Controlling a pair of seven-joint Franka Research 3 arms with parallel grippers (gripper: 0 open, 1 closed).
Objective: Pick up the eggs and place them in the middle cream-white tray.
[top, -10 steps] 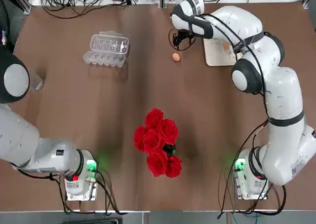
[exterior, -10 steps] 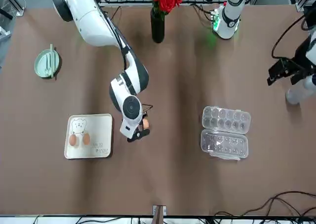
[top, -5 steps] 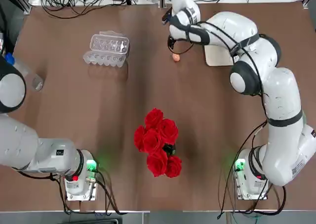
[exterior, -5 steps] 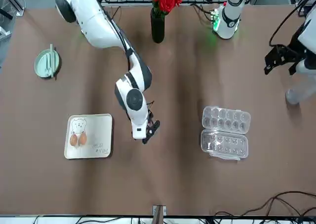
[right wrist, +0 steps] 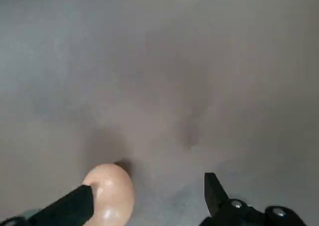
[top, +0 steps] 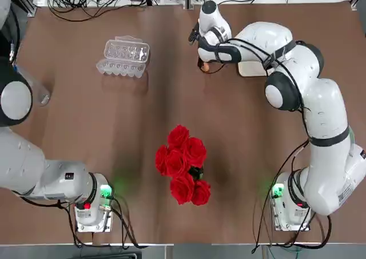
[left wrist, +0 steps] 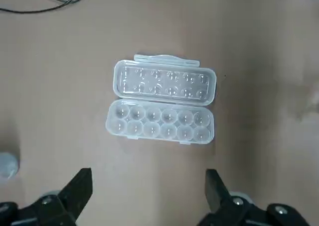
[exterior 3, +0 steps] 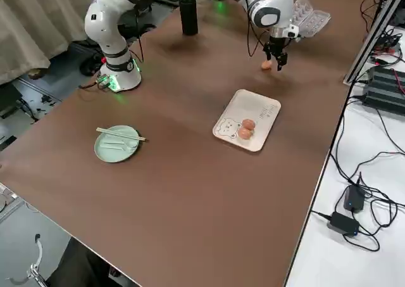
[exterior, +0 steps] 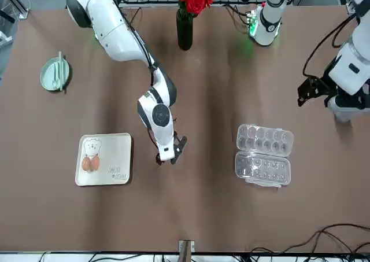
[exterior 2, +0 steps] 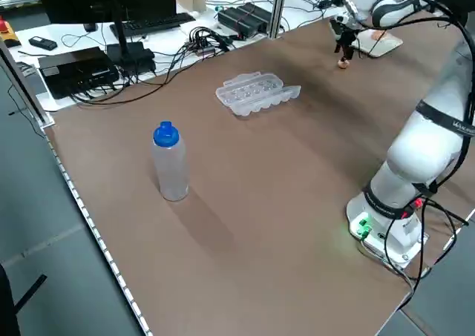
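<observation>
3 eggs [exterior 3: 266, 64], 1 cream-white tray [exterior 3: 261, 114], 1 egg carton [top: 123, 56], 1 bottle [exterior 2: 170, 162], 1 green dish [exterior 3: 114, 144]

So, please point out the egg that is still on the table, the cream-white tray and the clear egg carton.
egg on the table [exterior 3: 266, 64], right side view, its visible top.
cream-white tray [exterior 3: 264, 115], right side view, bare corner with writing.
clear egg carton [left wrist: 160, 124], left wrist view, its cup half.

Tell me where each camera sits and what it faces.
Top: overhead, both arms, red roses.
Front: across table; cream-white square tray, right hand.
Left side: blue-capped bottle.
Right side: green round dish.
Left wrist: open left hand over clear plastic egg carton.
Right wrist: light-brown egg.
Top and front share the carton.
</observation>
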